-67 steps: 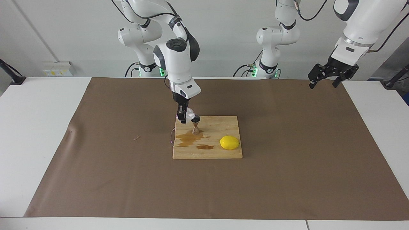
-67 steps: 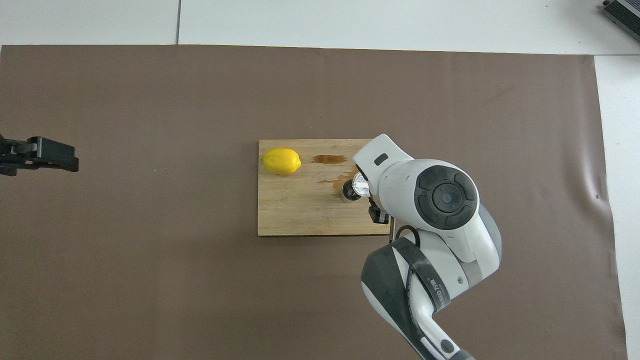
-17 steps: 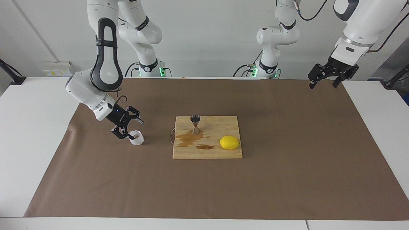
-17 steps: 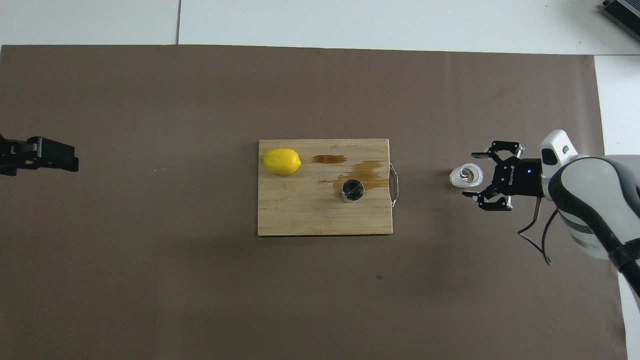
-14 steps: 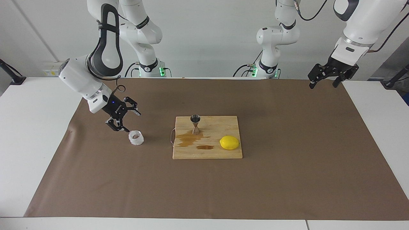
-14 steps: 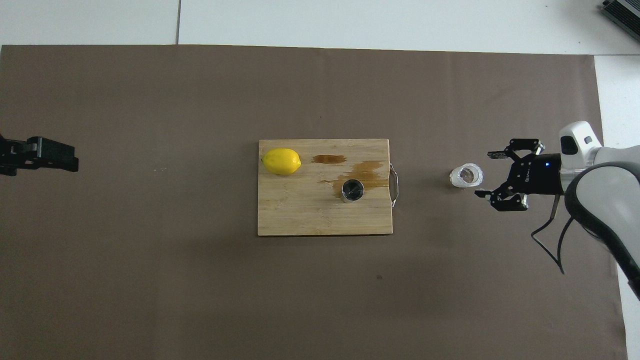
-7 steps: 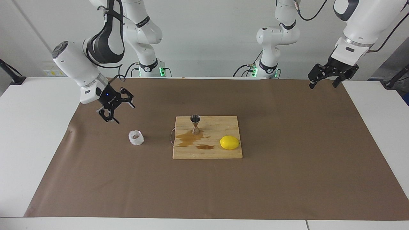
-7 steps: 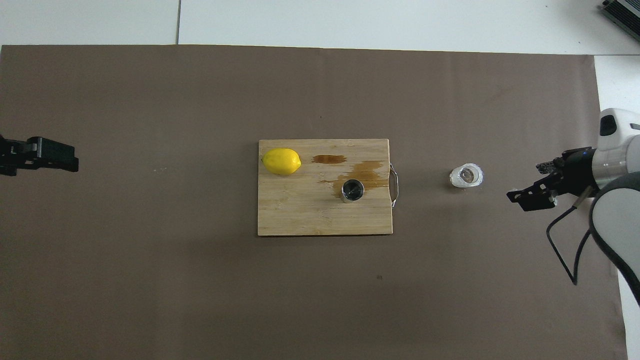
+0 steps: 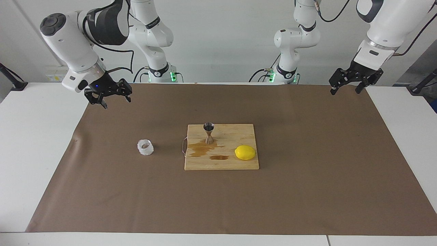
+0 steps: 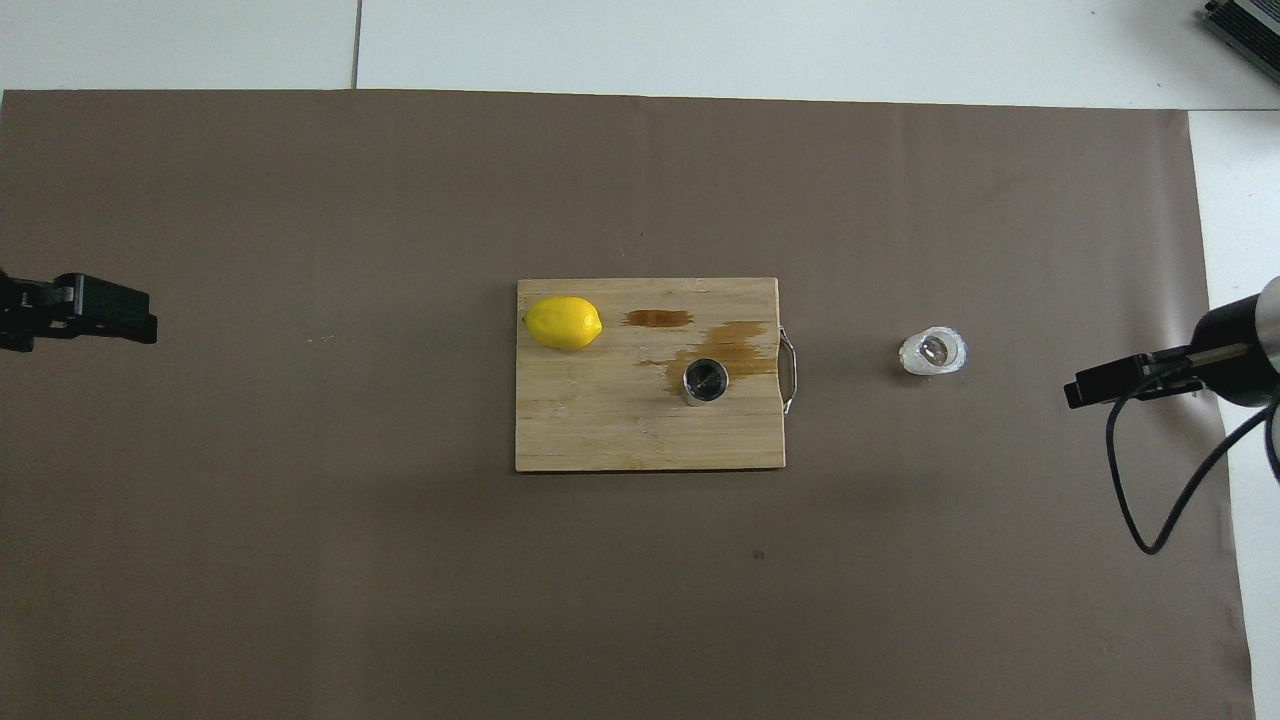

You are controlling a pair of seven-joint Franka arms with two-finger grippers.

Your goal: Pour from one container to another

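Glass cup (image 9: 145,147) upright (beside board (image 9: 239,164))

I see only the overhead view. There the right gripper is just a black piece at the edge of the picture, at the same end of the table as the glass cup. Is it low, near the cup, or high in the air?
Observer: High. The right gripper hangs well above the brown mat, clear of the glass cup.
Operator: Does it hold something?
Observer: No. Its fingers are open and empty.
Operator: Of the jigger I see only a dark circle. How does it stand?
Observer: The jigger stands upright on the cutting board, an hourglass shape with its open mouth up.
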